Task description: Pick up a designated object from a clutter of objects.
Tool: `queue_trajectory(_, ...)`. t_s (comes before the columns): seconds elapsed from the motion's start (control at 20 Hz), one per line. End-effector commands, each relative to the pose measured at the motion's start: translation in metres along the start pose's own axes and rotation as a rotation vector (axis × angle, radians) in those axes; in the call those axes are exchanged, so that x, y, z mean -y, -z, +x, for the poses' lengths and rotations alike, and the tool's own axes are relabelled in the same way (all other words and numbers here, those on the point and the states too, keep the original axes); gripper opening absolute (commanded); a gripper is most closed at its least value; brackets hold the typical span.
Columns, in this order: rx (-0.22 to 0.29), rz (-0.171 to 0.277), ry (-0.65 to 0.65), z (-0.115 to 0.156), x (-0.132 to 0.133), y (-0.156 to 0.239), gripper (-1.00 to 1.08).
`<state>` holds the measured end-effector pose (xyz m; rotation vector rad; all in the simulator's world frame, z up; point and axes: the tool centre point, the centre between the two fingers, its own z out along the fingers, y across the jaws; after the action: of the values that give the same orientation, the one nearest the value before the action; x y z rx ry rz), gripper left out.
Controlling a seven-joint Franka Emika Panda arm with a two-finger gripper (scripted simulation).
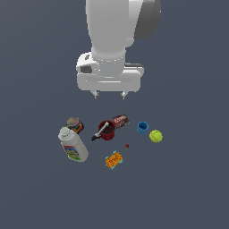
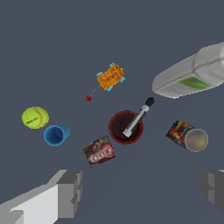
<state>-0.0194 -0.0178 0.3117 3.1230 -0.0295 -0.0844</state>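
The designated object, a small flat orange-yellow bumpy block (image 1: 114, 160) with light-blue corner bits, lies on the dark floor at the near edge of the clutter; it also shows in the wrist view (image 2: 110, 77). My gripper (image 1: 108, 94) hangs open and empty well above the clutter, behind the dark red mug (image 1: 107, 130). In the wrist view the gripper (image 2: 142, 188) has its two grey fingers (image 2: 70, 192) spread wide, with nothing between them. The block is apart from the other items.
A marker (image 2: 138, 117) leans in the red mug (image 2: 126, 127). Around it are a brown box (image 1: 120, 120), a blue cup (image 1: 142, 128), a yellow-green ball (image 1: 155, 136), a round tin (image 1: 74, 125), a white labelled bottle (image 1: 74, 145) and a tiny red bead (image 1: 127, 146).
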Motion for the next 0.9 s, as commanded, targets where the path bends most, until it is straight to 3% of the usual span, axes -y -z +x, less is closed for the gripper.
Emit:
queue_trajectory(0.0, 0.0, 0.0, 0.0, 0.0, 0.0, 0.0, 1.0)
queue_trajectory(0.45, 0.018, -0.001, -0.041, -0.005, -0.033, -0.006, 1.0)
queue_trajectory(0.85, 0.016, -0.001, -0.059, -0.001, -0.033, -0.009, 1.0)
